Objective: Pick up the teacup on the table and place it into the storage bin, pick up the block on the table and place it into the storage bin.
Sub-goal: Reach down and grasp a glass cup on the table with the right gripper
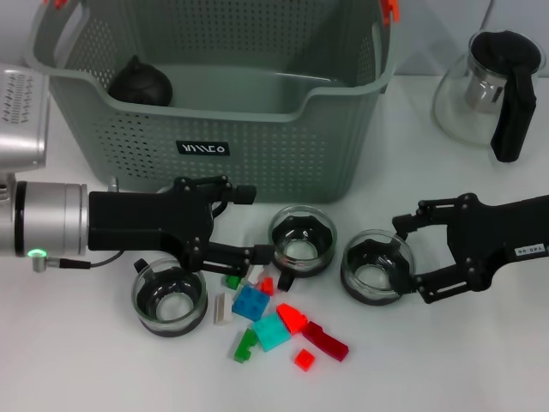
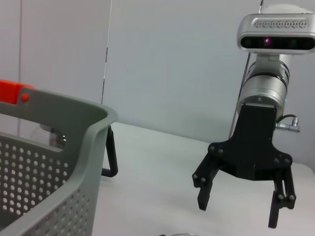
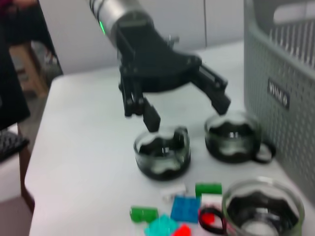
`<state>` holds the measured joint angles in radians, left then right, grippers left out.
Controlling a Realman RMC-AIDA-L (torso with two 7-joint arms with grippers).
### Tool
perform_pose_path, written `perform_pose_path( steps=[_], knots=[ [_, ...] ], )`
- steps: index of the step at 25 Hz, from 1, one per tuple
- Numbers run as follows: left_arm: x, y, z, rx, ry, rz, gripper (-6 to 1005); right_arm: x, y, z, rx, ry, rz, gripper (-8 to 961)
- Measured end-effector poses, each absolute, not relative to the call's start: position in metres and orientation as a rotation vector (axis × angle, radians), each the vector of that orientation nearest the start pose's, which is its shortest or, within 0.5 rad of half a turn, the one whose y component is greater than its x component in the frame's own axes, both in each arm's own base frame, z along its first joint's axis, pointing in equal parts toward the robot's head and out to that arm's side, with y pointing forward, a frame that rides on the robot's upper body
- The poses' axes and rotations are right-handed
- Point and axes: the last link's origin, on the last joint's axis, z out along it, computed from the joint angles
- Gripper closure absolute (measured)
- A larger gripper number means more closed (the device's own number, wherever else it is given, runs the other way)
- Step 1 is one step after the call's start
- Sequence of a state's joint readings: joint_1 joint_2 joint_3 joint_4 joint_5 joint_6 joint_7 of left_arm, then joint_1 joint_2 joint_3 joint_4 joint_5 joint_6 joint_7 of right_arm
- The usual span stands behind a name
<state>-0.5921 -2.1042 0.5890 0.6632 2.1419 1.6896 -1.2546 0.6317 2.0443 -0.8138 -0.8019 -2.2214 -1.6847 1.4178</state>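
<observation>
A: Near the front edge of the worktop, on its right side, the right gripper (image 1: 410,262) stands with its jaws wide apart above and to the right of the right teacup (image 1: 376,267). Both fingers are still higher than the cup, so they do not touch the glass.

B: And the left gripper (image 1: 257,225)?

A: It is spread wide too and holds nothing. It hangs over the worktop between the left teacup (image 1: 170,296) and the middle teacup (image 1: 301,239), just in front of the storage bin (image 1: 223,137). In the right wrist view one fingertip seems to be just above the rim of the left cup.

B: What could go wrong from here?

A: I think three things. The glass is smooth and round, so if the right jaws close off-centre, the cup may slide or turn out. Also the middle teacup stands just beside the right one; a wide finger may push it toward the blocks (image 1: 274,322), which lie scattered between the cups near the front edge.

B: And the third?

A: The two arms are near each other. If both move toward the bin together, they may collide. The bin wall is high, so a cup carried low could strike the rim. A dark round object (image 1: 140,83) already lies in the far left corner of the bin.
</observation>
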Motion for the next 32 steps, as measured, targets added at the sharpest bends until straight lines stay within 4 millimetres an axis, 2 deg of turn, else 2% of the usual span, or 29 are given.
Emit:
perform_pose_path(
  steps=[15,32],
  knots=[
    [-0.244,0.322,-0.009,-2.870,-0.402,-0.723,70,0.220,0.346,0.003,-3.111,0.291,0.172,42],
    [-0.248,0.320,-0.008,-2.864,-0.417,-0.714,71,0.202,0.360,-0.041,-3.125,0.250,-0.244,42]
  ],
)
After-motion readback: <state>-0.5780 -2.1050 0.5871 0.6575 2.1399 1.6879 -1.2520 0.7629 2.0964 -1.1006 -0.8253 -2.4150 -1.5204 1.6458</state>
